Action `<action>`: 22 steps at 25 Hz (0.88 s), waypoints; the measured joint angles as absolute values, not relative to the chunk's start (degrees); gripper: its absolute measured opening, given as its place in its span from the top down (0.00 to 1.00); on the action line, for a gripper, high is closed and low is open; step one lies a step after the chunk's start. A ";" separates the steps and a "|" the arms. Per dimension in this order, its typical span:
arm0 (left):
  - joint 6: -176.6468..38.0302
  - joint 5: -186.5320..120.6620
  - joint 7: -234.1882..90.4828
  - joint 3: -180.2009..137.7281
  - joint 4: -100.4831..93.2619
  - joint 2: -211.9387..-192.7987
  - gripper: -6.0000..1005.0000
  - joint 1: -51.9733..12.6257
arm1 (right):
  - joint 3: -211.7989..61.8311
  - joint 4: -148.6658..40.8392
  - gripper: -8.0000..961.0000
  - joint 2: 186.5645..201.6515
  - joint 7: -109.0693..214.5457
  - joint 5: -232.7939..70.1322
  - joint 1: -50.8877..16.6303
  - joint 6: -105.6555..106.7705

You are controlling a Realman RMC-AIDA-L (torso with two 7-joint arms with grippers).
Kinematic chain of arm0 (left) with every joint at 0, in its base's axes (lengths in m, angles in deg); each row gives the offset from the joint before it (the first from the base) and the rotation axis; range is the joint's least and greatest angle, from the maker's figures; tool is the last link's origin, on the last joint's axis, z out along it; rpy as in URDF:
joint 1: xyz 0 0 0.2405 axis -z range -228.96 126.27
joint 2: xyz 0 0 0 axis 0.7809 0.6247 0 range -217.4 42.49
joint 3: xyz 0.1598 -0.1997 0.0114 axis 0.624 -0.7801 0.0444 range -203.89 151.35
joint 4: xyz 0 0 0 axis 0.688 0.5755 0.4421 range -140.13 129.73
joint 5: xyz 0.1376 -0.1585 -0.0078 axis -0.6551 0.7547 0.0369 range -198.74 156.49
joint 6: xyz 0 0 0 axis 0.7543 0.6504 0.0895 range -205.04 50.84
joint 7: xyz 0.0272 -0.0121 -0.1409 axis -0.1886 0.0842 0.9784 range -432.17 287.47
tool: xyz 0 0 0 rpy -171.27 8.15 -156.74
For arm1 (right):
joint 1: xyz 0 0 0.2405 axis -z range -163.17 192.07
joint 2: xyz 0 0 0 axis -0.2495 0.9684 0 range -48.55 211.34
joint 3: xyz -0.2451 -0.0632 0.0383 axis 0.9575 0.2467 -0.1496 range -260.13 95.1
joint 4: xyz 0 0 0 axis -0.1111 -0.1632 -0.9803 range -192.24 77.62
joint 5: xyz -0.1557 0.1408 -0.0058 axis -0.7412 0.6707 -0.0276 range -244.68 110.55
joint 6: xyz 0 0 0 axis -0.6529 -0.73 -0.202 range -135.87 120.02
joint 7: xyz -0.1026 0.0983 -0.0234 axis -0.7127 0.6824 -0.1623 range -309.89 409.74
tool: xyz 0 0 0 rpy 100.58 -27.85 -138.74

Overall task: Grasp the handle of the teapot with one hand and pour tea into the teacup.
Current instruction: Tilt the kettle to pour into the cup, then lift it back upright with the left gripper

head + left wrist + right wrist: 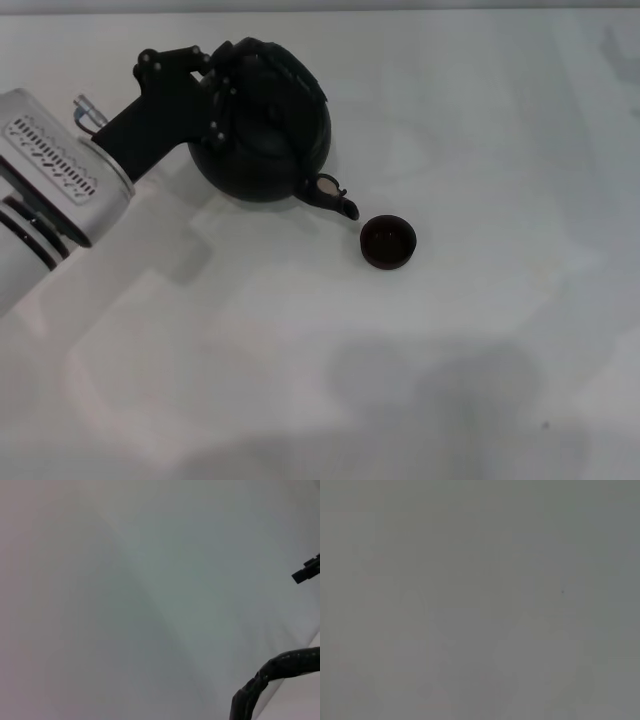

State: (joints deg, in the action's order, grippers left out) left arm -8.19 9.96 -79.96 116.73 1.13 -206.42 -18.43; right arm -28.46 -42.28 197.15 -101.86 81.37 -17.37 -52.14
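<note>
My left gripper (222, 85) is on top of the teapot (265, 140), clamped on its handle (272, 677). The pot hangs tilted from my gripper above the white table (480, 360), with its spout (335, 198) dipped toward the teacup (387, 242) just beyond its tip. My right gripper is out of sight.
</note>
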 joint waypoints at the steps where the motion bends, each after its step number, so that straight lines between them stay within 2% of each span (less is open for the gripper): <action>1: -8.19 9.91 -80.76 116.73 1.24 -206.45 0.91 -18.30 | -28.46 -42.28 0.10 197.13 -101.86 81.37 -17.37 -52.14; 22: -11.12 9.68 -89.34 116.78 4.95 -206.53 0.91 -16.78 | -28.46 -42.28 0.10 197.06 -101.86 81.61 -17.62 -52.13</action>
